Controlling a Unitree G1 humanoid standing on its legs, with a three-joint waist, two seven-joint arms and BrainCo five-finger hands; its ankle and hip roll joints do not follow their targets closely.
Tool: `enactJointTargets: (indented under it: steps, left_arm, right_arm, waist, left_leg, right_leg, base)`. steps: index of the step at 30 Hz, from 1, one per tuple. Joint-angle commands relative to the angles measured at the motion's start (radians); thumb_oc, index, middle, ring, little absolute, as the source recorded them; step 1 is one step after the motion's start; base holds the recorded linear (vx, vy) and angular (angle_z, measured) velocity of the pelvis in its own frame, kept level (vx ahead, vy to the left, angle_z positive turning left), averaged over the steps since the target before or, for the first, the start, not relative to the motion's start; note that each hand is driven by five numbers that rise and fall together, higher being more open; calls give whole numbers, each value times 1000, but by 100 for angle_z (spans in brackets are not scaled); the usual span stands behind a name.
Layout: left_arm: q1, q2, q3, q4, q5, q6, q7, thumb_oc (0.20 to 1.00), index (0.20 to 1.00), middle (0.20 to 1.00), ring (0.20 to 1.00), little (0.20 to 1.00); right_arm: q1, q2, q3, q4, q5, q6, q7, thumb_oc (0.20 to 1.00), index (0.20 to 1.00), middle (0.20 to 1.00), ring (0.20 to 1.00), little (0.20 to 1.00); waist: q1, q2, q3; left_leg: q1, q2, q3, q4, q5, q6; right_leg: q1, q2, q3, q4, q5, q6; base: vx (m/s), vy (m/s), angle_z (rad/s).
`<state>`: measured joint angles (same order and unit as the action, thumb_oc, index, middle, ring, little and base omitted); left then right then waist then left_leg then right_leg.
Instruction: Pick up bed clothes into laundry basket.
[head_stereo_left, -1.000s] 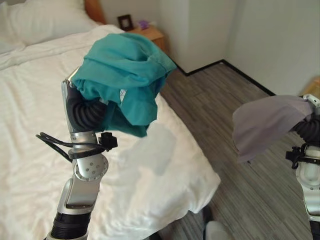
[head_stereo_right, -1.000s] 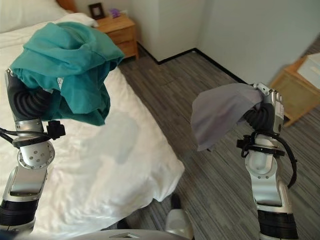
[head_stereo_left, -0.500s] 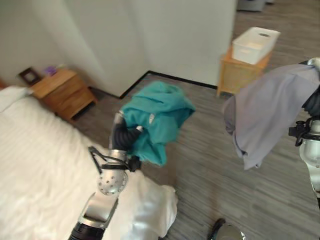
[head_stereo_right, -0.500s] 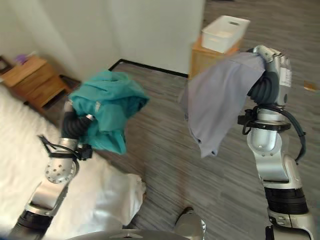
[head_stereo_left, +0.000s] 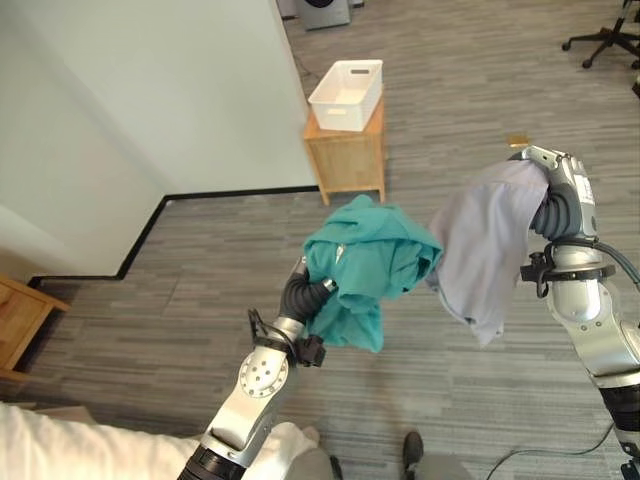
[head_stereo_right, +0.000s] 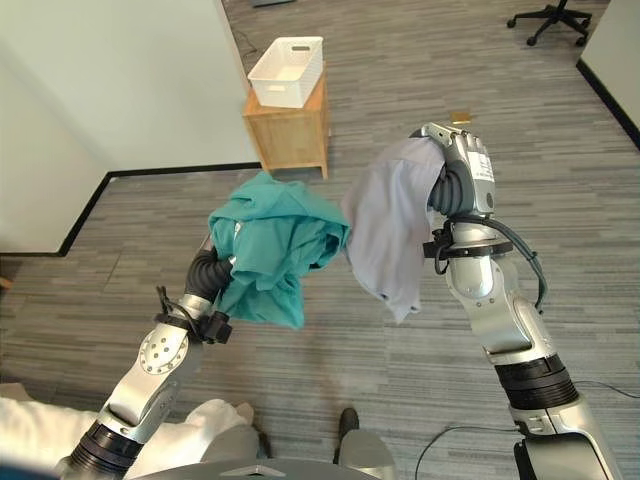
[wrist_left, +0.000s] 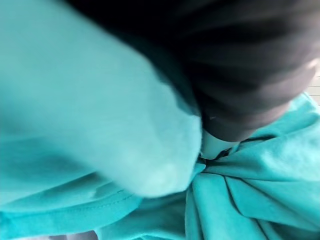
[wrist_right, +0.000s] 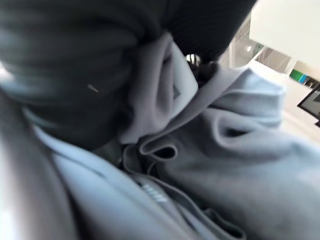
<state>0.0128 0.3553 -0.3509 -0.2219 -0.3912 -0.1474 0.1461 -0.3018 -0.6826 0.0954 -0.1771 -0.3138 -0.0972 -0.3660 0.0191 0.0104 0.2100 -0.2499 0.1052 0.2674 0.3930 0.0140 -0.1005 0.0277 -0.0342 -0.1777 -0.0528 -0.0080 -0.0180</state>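
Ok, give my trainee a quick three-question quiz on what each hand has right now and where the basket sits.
1. True or false: the left hand carries the teal garment.
2. Which cloth hangs from the right hand? A) white sheet B) grey garment C) striped towel
3. Fill in: the white basket sits on top of a small wooden ____.

Key: 1 true; 2 B; 3 stand. Both garments are held up over the grey plank floor, not yet in the basket, which stands further ahead by the white wall.
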Motion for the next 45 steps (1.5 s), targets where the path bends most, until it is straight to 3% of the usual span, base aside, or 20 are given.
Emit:
enactJointTargets:
  steps: [1, 3, 5, 8, 9, 11, 13, 15, 16, 17, 19, 21, 24, 26, 30, 31, 34, 35, 37, 45]
  left_arm:
    - [-16, 16, 25, -112, -58, -51, 0, 200, 200, 200, 200, 200]
    - [-33, 25, 17, -117, -54, -51, 16, 200, 200, 200, 200, 200]
    - [-34, 29, 10, -112, -62, -41, 21, 200, 200, 200, 200, 200]
    - [-45, 53, -1, -107, -59, -31, 42, 200, 200, 200, 200, 200]
    - [-65, 84, 5, -118, -7, -17, 55, 200, 200, 200, 200, 200]
    - [-84, 108, 12, -119, 82, -18, 72, 200, 200, 200, 200, 200]
    - [-103, 111, 10, -115, 101, -21, 82, 200, 200, 200, 200, 200]
    - [-189, 96, -19, -77, 155, -26, 99, 200, 200, 200, 200, 200]
    - [-193, 95, -21, -74, 156, -27, 100, 200, 200, 200, 200, 200]
    - [-219, 77, -32, -53, 169, -31, 90, 200, 200, 200, 200, 200]
    - [-224, 70, -25, -49, 171, -36, 91, 200, 200, 200, 200, 200]
    - [-219, 69, 11, -44, 166, -39, 98, 200, 200, 200, 200, 200]
    - [-193, 74, 42, -48, 161, -39, 93, 200, 200, 200, 200, 200]
    - [-145, 41, 56, -47, 150, -35, 89, 200, 200, 200, 200, 200]
    - [-108, 28, 63, -46, 130, -33, 95, 200, 200, 200, 200, 200]
    - [-83, 28, 65, -46, 110, -31, 90, 200, 200, 200, 200, 200]
    - [-63, 21, 71, -42, 105, -28, 84, 200, 200, 200, 200, 200]
    - [-38, 16, 72, -34, 101, -33, 84, 200, 200, 200, 200, 200]
    - [-12, 10, 64, -27, 87, -40, 84, 200, 200, 200, 200, 200]
    - [19, 24, 37, -9, 68, -34, 75, 200, 200, 200, 200, 200]
  right_arm:
    - [-63, -34, -39, -94, 13, -39, -15, 200, 200, 200, 200, 200]
    - [-84, -39, -36, -85, -1, -29, -29, 200, 200, 200, 200, 200]
    - [-77, -24, -31, -79, -8, -24, -21, 200, 200, 200, 200, 200]
    - [-27, 5, -45, -76, -42, -13, -31, 200, 200, 200, 200, 200]
    - [-16, 5, -59, -87, -65, -4, -32, 200, 200, 200, 200, 200]
    - [-22, 0, -65, -87, -81, -6, -31, 200, 200, 200, 200, 200]
    - [-27, -8, -66, -83, -84, -6, -38, 200, 200, 200, 200, 200]
    - [-15, -37, -94, -79, -81, -3, -50, 200, 200, 200, 200, 200]
    - [-15, -39, -96, -79, -81, -3, -50, 200, 200, 200, 200, 200]
    - [33, -56, -133, -84, -80, 2, -54, 200, 200, 200, 200, 200]
    - [46, -62, -151, -85, -84, 4, -56, 200, 200, 200, 200, 200]
    - [53, -51, -160, -68, -102, 20, -60, 200, 200, 200, 200, 200]
    - [61, -57, -160, -64, -113, 27, -46, 200, 200, 200, 200, 200]
    - [79, -54, -165, -83, -113, 18, -36, 200, 200, 200, 200, 200]
    - [19, -115, -169, -105, -96, 5, -53, 200, 200, 200, 200, 200]
    - [-9, -147, -166, -110, -78, 0, -54, 200, 200, 200, 200, 200]
    - [-20, -167, -157, -102, -65, -4, -48, 200, 200, 200, 200, 200]
    - [-33, -184, -143, -92, -68, -7, -43, 200, 200, 200, 200, 200]
    - [-70, -199, -119, -67, -72, -2, -38, 200, 200, 200, 200, 200]
    - [-183, -255, -21, 101, -82, 53, -33, 200, 200, 200, 200, 200]
  waist:
    - [55, 15, -10]
    - [92, 22, -26]
    - [102, 23, -56]
    - [109, -24, -71]
    - [72, -40, -64]
    - [33, -17, -52]
    - [11, 3, -46]
    - [-69, 26, -20]
    - [-71, 29, -20]
    - [-128, 20, -18]
    - [-156, 15, -24]
    - [-172, 12, -31]
    - [-165, 2, -40]
    - [-154, -8, -50]
    - [-111, -71, -22]
    - [-95, -93, -21]
    - [-71, -86, -26]
    - [-33, -53, -37]
    - [-4, -29, -51]
    - [15, -40, -91]
  left_leg:
    - [-11, 7, 21, -200, 62, 10]
    - [-61, 25, 83, -387, 139, -3]
    - [-10, 11, 87, -460, 164, 31]
    - [39, -37, 83, -458, 158, 78]
    - [116, -62, 88, -465, 102, 105]
    - [189, -58, 77, -478, 59, 114]
    - [217, -48, 59, -480, 36, 114]
    - [286, -51, -14, -480, -14, 92]
    - [284, -47, -18, -480, -10, 91]
    - [341, -57, -66, -480, -60, 67]
    - [373, -60, -90, -480, -92, 57]
    - [437, -48, -101, -480, -141, 34]
    - [507, -44, -91, -480, -195, 28]
    - [517, -4, -97, -264, -158, -2]
    - [278, 31, -118, 228, -45, -36]
    - [203, 52, -80, 146, -58, -19]
    - [212, 28, -77, -38, -87, -3]
    - [206, -1, -154, -317, -24, -14]
    - [219, -5, -229, -463, 42, -22]
    - [274, -16, -193, -480, 34, -19]
  right_leg:
    - [171, -93, -51, -34, -129, 141]
    - [257, -74, -54, -34, -184, 157]
    - [283, -69, -51, -18, -195, 170]
    - [262, -94, -50, 175, -133, 223]
    - [180, -143, -53, 409, 15, 280]
    - [68, -173, -57, 579, 118, 280]
    - [2, -192, -48, 615, 100, 280]
    - [-155, -173, -13, 537, -30, 238]
    - [-153, -170, -18, 532, -26, 234]
    - [-200, -130, 36, 318, -57, 213]
    - [-227, -113, 55, 177, -8, 215]
    - [-273, -122, -14, 12, 96, 246]
    - [-264, -141, -89, -10, 107, 245]
    - [-173, -112, -81, -8, 126, 205]
    - [-31, -92, -87, -24, 64, 120]
    - [-1, -105, -89, -30, 45, 125]
    - [21, -114, -72, -34, 24, 152]
    - [41, -96, -46, -34, -1, 174]
    - [75, -78, -22, -34, -30, 175]
    - [133, -102, -16, -7, -60, 173]
  base:
    - [423, 21, -58]
    - [649, 10, -56]
    - [710, 47, -14]
    - [521, 26, -11]
    - [436, 71, -30]
    - [466, 65, -29]
    - [470, 29, 71]
    - [675, -64, 89]
    - [632, -240, 108]
    - [399, -184, 134]
    - [598, -239, 118]
    - [669, -260, 179]
    - [448, -180, 78]
    - [545, -301, -34]
    - [334, -289, -37]
    - [421, -76, -13]
    - [327, 105, -5]
    - [360, 183, -49]
    - [368, 149, -77]
    - [198, 60, -36]
